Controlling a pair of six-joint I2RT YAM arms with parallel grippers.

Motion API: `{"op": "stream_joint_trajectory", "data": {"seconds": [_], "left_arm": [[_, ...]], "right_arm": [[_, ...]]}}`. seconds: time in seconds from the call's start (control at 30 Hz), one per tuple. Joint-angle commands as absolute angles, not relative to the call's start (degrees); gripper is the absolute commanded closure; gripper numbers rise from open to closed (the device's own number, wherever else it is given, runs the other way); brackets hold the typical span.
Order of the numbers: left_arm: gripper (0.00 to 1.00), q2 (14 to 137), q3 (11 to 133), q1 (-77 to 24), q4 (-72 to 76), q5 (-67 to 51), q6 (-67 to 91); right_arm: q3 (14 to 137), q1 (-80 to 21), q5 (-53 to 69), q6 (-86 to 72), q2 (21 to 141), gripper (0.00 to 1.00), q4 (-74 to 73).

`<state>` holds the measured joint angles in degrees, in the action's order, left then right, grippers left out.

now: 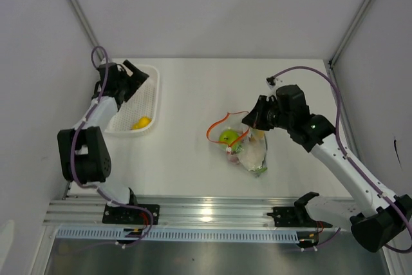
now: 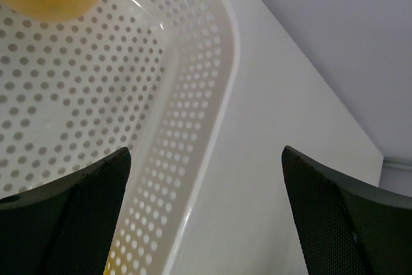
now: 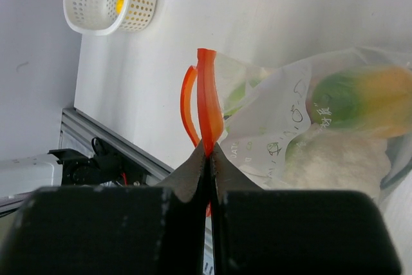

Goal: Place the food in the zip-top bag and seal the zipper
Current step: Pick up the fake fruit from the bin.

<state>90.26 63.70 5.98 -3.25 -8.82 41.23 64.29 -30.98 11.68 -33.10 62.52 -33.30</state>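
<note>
Near edge: a metal rail [image 1: 212, 214] crosses the bottom of the overhead frame, with both arm bases bolted to it.
Right of centre: the right gripper [image 3: 210, 149] has its jaws pressed together, pinching the zipper [image 3: 209, 104] at one spot.
Bag mouth: the orange-red strip stands up from the pinch. A second orange-red band curves away to its left, so the mouth gapes there.
Bag: the zip-top bag [image 3: 283, 111] is crinkly clear plastic lying on the white table [image 1: 187, 88], just right of centre in the overhead frame.
Food inside: a green apple [image 1: 228, 136] sits near the mouth. The white cauliflower [image 3: 335, 159] and a green-and-yellow piece [image 3: 360, 98] lie deeper in.
Left middle: a white perforated basket [image 1: 153, 94] sits well apart from the bag.
Food outside: a yellow-orange fruit [image 1: 140, 122] lies in the basket's lower corner.
Upper left: the left gripper [image 2: 205, 152] hovers over the basket's far end, jaws spread wide and holding nothing. One finger is above the basket floor, the other above the table past the rim.
</note>
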Motion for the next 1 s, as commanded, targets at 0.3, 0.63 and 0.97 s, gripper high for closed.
{"op": "stream_joint_trajectory", "data": {"seconds": [0.3, 0.63, 0.97], "left_arm": [[0.0, 107.9, 73.4, 14.4, 4.8, -3.8, 64.6], [0.01, 112.9, 80.4, 14.6, 1.3, 4.4, 68.5], [0.0, 115.8, 86.0, 14.1, -7.8, 11.4, 70.1]], "right_arm": [[65.0, -28.7, 16.4, -29.5, 66.4, 1.0, -27.5], [63.9, -27.9, 18.1, -28.7, 68.0, 1.0, -26.8], [63.9, -27.2, 18.5, -28.5, 68.6, 1.0, -25.9]]}}
